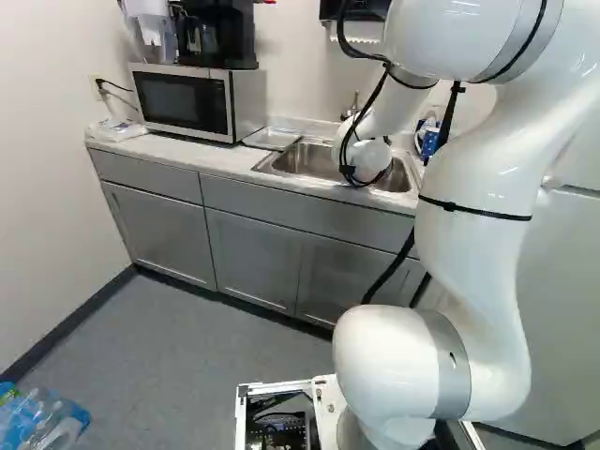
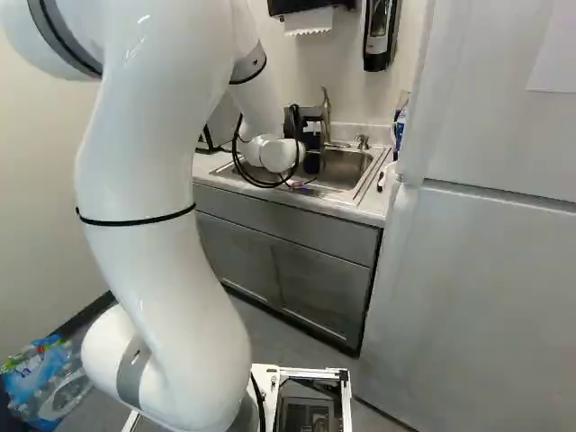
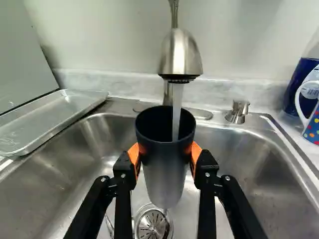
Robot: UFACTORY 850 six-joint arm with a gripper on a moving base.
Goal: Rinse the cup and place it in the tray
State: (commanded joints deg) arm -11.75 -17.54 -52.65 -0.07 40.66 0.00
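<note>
1. Black cup (image 3: 164, 164), upright and mouth up, right under the faucet (image 3: 180, 55), and water (image 3: 177, 109) is pouring into its mouth!
2. Eyes on the gripper (image 2: 312, 160): it's holding the cup, one orange pad (image 3: 133, 155) pressed to each side of the wall, just below the rim.
3. Down below, there's the round drain strainer (image 3: 152, 225), partly hidden behind the cup, with a thin trickle showing at the cup's base.
4. All of it is happening over the steel sink (image 3: 249, 164), the cup clear of the basin floor.
5. Over beside the sink lies the metal tray (image 3: 50, 119), flat on the counter (image 1: 216, 161), on the side toward the microwave (image 1: 183, 101). The cup is well apart from it.
6. Behind the basin, near the faucet, stands a small metal fixture (image 3: 238, 112). Beyond the sink's other side sits a white-handled container with coloured dots (image 3: 313, 124), a dark blue one (image 3: 299, 87) just behind.
7. And the white arm (image 1: 478, 244) reaches out from the base to the sink, its wrist low over the basin.
</note>
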